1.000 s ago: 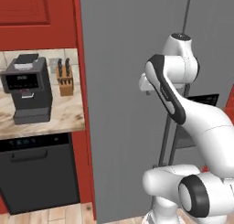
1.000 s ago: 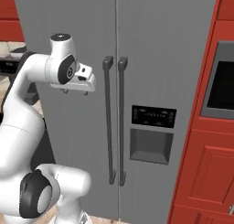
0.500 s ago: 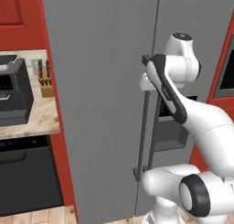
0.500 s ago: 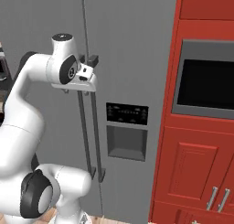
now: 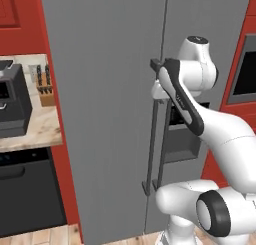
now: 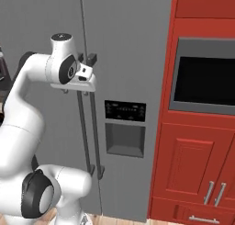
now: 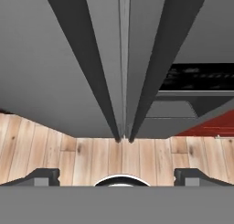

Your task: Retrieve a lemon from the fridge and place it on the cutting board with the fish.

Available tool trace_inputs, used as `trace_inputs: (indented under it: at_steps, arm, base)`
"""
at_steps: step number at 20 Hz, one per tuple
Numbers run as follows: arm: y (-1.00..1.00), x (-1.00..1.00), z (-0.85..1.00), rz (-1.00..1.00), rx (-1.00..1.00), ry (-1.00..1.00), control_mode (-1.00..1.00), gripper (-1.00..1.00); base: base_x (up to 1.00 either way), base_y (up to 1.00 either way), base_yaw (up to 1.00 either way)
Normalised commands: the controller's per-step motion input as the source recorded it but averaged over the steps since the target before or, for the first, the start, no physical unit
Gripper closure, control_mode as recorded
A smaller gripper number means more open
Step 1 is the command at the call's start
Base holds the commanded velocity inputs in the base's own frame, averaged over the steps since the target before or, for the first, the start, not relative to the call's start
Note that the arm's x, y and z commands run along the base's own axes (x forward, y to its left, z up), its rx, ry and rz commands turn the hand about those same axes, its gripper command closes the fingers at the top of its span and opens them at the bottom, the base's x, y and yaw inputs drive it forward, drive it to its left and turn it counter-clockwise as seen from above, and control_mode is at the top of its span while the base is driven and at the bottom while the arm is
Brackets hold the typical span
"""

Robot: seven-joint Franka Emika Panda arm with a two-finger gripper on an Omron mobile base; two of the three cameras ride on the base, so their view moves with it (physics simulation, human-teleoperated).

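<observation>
The fridge (image 5: 100, 114) is a tall grey double-door cabinet with both doors shut. Its two long dark bar handles (image 5: 150, 144) run down either side of the centre seam. My gripper (image 5: 155, 66) hovers open just in front of the tops of these handles (image 6: 83, 127), at the seam. In the hand view I look down along both handles (image 7: 91, 67), which are ahead of my spread fingertips (image 7: 43, 175), and nothing is gripped. The lemon is hidden behind the shut doors. The cutting board and the fish are out of view.
A counter (image 5: 45, 129) with a black coffee machine (image 5: 12, 104) and a knife block (image 5: 44, 84) lies left of the fridge, above a black dishwasher (image 5: 30, 194). Right of the fridge stand red cabinets (image 6: 193, 164) with a built-in oven (image 6: 204, 77). The right door carries a dispenser (image 6: 124, 137).
The base has driven to the right, so the whole scene slid left in both base views, then settled. My gripper has come closer to the handle tops and remains open.
</observation>
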Motion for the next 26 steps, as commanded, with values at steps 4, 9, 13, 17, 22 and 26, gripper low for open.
trace_inputs:
  at_steps: [4, 9, 13, 17, 22, 26]
  arm:
    - [0.00, 0.00, 0.00, 0.00, 0.00, 0.00, 1.00, -1.00]
    - [0.00, 0.00, 0.00, 0.00, 0.00, 0.00, 1.00, -1.00]
    - [0.00, 0.00, 0.00, 0.00, 0.00, 0.00, 1.00, -1.00]
    - [0.00, 0.00, 0.00, 0.00, 0.00, 0.00, 1.00, -1.00]
    - [0.00, 0.00, 0.00, 0.00, 0.00, 0.01, -1.00, -1.00]
    - [0.00, 0.02, 0.00, 0.00, 0.00, 0.00, -1.00, -1.00]
  base:
    - [-0.51, 0.00, -0.15]
    - [-0.43, 0.00, -0.06]
    - [-0.26, 0.00, 0.00]
    - [-0.24, 0.00, 0.00]
    - [-0.02, 0.00, 0.00]
    - [0.00, 0.00, 0.00]
